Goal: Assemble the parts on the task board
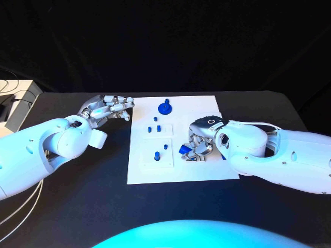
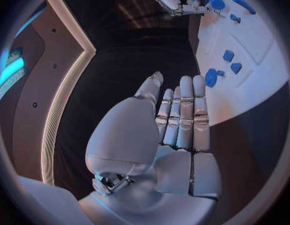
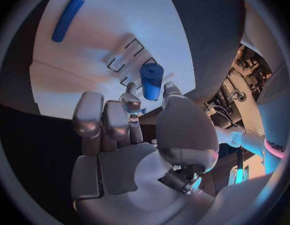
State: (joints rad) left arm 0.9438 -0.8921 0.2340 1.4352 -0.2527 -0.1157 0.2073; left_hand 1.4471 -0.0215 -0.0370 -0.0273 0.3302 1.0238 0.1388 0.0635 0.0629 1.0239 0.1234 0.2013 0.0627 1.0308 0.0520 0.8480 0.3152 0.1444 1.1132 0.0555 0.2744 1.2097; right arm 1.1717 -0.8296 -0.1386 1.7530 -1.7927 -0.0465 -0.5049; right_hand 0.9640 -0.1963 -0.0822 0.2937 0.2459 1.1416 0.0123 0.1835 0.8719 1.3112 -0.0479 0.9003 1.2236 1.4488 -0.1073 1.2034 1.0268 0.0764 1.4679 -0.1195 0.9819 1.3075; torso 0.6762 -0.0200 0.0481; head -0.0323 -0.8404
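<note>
Two bulky white arms had smooth, rounded, glossy shells dotted with small dark screw holes, the left arm (image 1: 31, 155) trailing thin pale cables beneath it and the right arm (image 1: 285, 155) carrying a thin cable over its top and a dark round ring near the wrist. Each ended in a silver metal hand, the left hand (image 1: 109, 108) and the right hand (image 1: 197, 146), built of jointed segmented fingers. Up close, the fingers (image 2: 185, 110) were rounded links with domed tips, the palm plates were smooth grey, and mechanical parts showed at the thumb base (image 3: 179, 177).
</note>
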